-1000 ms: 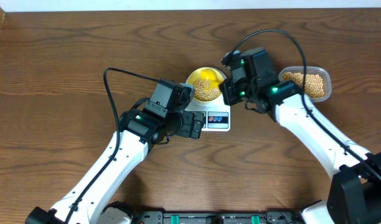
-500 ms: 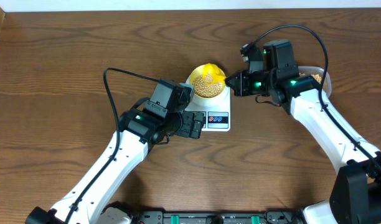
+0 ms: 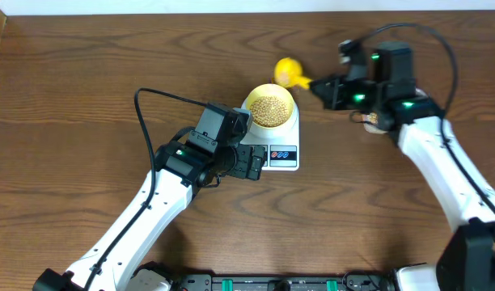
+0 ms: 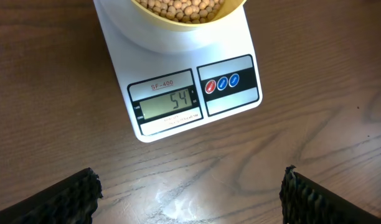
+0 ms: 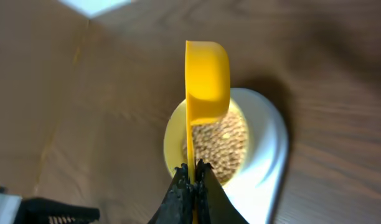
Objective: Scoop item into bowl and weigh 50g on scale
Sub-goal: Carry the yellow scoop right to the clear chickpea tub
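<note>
The scale (image 4: 178, 93) bears the label "SF-400" above its display (image 4: 170, 104) reading 54.

The scale (image 4: 190, 87) under the bean-filled bowl (image 4: 187, 15) reads 54.

Dark brown wood-grain surface (image 3: 86, 73), viewed from overhead. The white scale (image 3: 284, 153) was laid flat on it near the middle, with display and buttons turned toward the arms' side. A pale glare patch (image 4: 172, 199) was recorded on the bare wood just in front of the scale.
</note>
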Robot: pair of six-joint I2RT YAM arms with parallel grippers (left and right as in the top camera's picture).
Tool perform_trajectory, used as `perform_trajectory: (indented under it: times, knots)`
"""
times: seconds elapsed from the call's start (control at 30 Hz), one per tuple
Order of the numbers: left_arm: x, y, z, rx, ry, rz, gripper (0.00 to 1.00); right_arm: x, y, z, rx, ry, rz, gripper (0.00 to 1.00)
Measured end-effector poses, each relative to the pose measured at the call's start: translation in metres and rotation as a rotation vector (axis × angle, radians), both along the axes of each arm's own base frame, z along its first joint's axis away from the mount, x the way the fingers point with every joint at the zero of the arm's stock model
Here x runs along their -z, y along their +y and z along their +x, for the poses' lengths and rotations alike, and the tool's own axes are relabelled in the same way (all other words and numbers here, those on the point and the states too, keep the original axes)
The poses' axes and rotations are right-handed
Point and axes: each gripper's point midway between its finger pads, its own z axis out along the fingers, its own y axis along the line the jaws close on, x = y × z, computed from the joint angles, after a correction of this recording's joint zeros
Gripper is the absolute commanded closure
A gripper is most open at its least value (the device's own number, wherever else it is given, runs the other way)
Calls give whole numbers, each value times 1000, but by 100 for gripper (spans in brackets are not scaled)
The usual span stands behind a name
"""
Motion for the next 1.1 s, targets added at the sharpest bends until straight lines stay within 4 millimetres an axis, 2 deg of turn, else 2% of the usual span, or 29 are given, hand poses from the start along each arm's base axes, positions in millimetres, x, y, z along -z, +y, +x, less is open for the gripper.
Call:
perform_trajectory:
  times: [0.17,0.5,0.7,0.9,1.1]
  knots:
    - [0,0,0,0,0,0,6,-21,-48,2,131,13,35,99]
    - [0,0,0,0,0,0,6,-28,-140,-20,377,125,56,99]
    - [0,0,0,0,0,0,6,-11,-191,-40,533,231,23,99]
    - [0,0,0,0,0,0,6,13,-220,-55,596,275,-180,99]
    - [0,0,0,0,0,0,6,20,-242,-59,614,247,-356,99]
